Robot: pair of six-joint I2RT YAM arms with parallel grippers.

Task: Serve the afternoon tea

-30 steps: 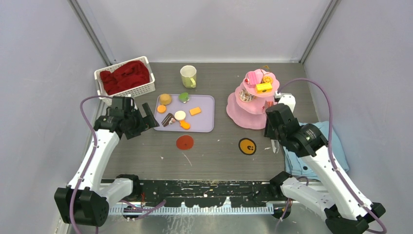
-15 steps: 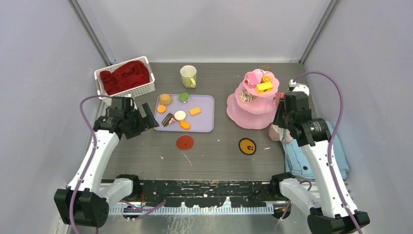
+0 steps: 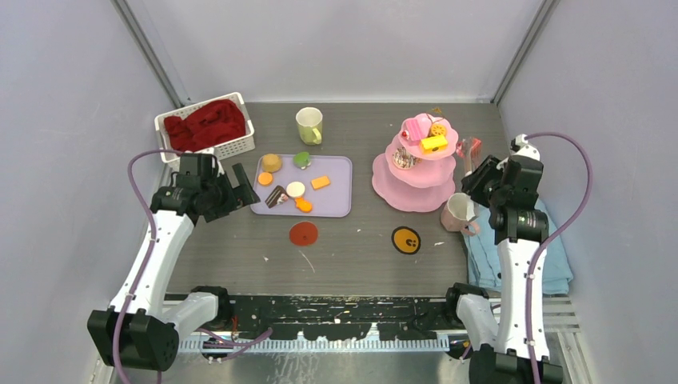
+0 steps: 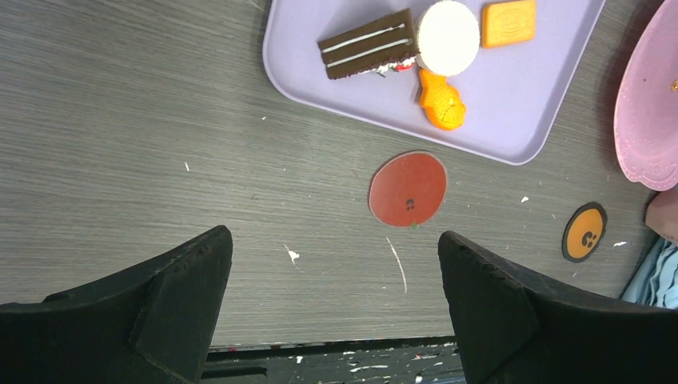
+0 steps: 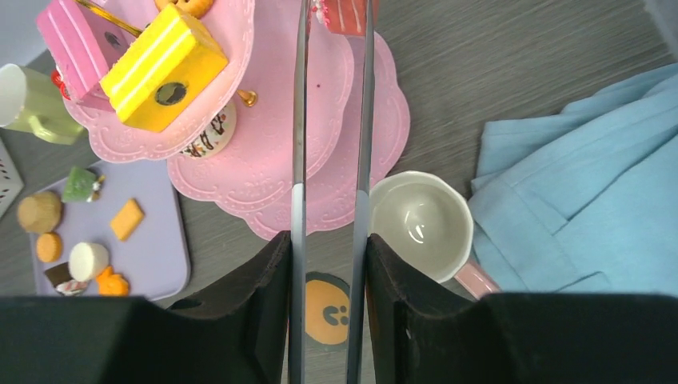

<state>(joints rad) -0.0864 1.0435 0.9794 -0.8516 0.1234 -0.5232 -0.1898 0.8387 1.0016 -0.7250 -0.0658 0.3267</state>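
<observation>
Desk: dark grey wood-grain top, flecked with white scuffs toward its near edge.
Walls: plain pale grey panels along the left, far and right edges.
Posts: metal struts at both far corners.
Light: soft, even, faint shadows.

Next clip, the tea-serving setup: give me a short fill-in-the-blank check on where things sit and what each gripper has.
1. The yellow cake sits on the ___ tier of the pink stand.
2. The pink mug beside the light-blue towel stands ___, mouth up.
3. The right gripper grips metal tongs; the left gripper, jaws open, holds ___.

Missing words: top; upright; nothing.
</observation>
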